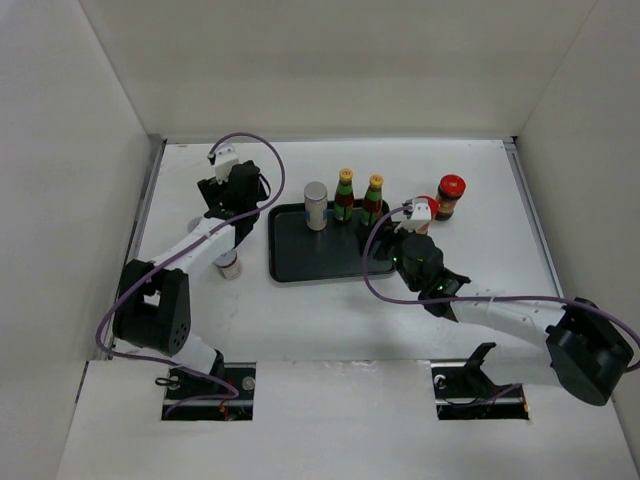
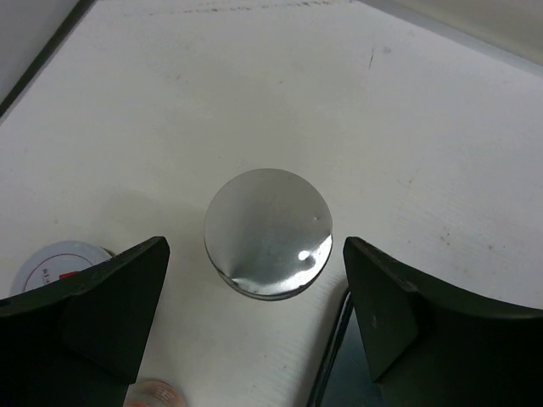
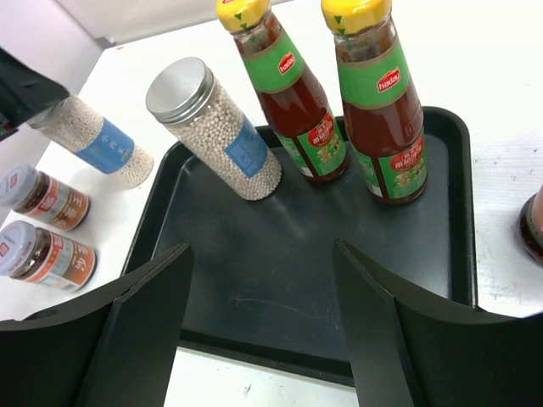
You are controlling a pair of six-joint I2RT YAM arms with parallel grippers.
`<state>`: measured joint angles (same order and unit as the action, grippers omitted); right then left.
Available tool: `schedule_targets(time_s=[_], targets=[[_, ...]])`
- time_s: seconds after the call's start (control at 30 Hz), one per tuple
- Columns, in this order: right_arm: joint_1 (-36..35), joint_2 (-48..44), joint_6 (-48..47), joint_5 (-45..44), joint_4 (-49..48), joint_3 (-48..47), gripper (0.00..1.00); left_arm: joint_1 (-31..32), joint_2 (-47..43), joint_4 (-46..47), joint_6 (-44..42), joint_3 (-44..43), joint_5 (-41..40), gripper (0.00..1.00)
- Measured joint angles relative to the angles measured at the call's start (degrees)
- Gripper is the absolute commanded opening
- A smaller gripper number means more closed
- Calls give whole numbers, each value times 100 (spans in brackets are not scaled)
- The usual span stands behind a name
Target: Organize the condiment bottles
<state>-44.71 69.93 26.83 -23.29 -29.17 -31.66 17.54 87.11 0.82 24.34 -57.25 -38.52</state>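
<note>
Over on the left side of the tabletop (image 1: 330, 320), the left pincer (image 2: 254, 246) hung wide open right above a silver-lidded shaker (image 2: 267, 233), jaws either side of the lid, not touching it. A couple of white-lidded jars (image 3: 51, 202) sat near it. The right pincer (image 3: 263, 254) was open too, empty, over the near part of the black tray (image 3: 212, 220). The other shaker (image 3: 216, 127) and both yellow-capped bottles (image 3: 297, 102) stood at the tray's far side, and a red-lidded jar (image 1: 451, 195) stood off to its right.
</note>
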Motion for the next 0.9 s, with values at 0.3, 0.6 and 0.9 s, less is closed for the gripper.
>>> schedule_targets(time_s=[0.3, 0.6, 0.9], targets=[[0, 22, 0, 44, -2, 0, 73, -98, 428, 66, -37, -348, 184, 50], [0, 31, 0, 48, -2, -2, 73, 76, 103, 44, -166, -153, 190, 39], [0, 70, 0, 57, -2, -2, 73, 1027, -671, 249, -219, -133, 216, 39]])
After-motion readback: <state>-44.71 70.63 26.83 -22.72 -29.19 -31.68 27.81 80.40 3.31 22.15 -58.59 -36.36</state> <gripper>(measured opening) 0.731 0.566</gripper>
